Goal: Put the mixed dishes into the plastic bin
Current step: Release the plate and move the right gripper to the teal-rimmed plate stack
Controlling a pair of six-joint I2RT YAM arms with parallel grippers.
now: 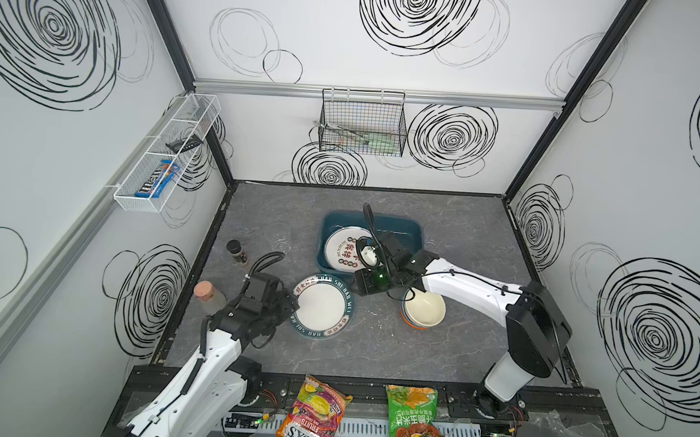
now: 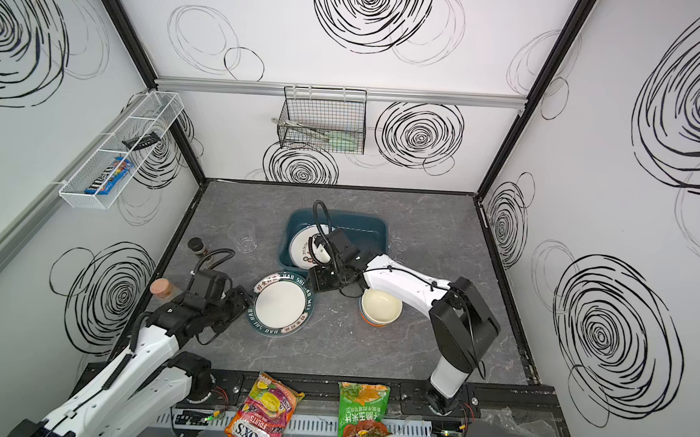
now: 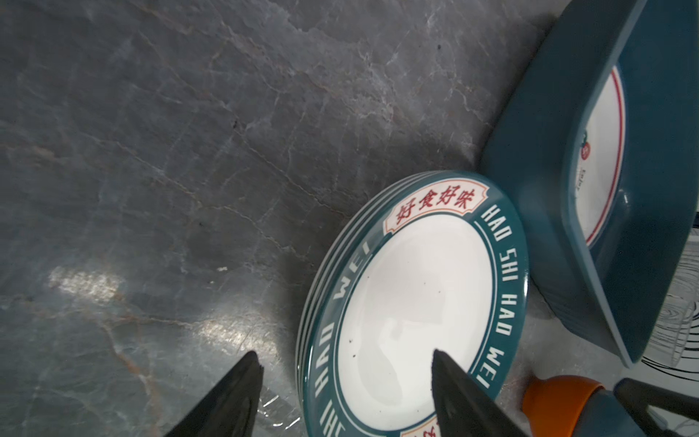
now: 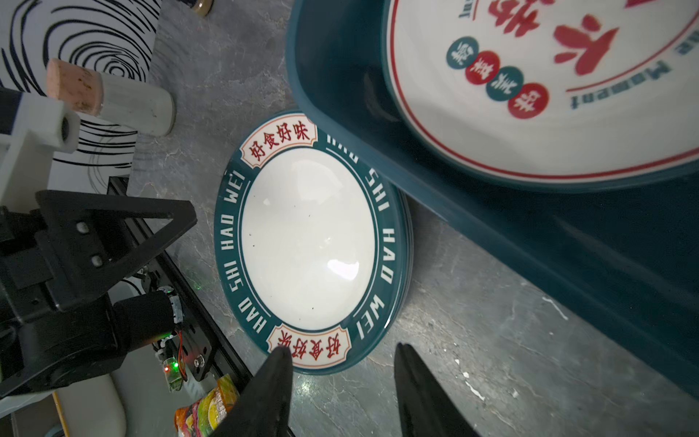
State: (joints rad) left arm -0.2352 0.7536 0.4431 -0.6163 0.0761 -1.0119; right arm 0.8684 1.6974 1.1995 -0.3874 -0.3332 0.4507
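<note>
The dark teal plastic bin [image 1: 412, 228] [image 2: 377, 225] stands mid-table and holds a white plate [image 1: 340, 250] [image 4: 529, 113] with red characters. In front of it lies a stack of teal-rimmed plates [image 1: 322, 307] [image 3: 408, 295] [image 4: 306, 234]. Right of the stack are nested bowls [image 1: 425, 309], cream on top. A clear cup [image 1: 278, 237] stands left of the bin. My left gripper [image 1: 292, 303] [image 3: 346, 357] is open, straddling the stack's left rim. My right gripper [image 1: 361, 287] [image 4: 342, 350] hangs open and empty above the table between stack, bin and bowls.
A dark-capped spice jar [image 1: 236, 251] and a cork-topped jar [image 1: 209, 296] stand near the left edge, behind my left arm. A black wire basket [image 1: 362, 122] and a white mesh basket [image 1: 165, 154] hang on the walls. Two snack bags [image 1: 315, 417] lie on the front rail.
</note>
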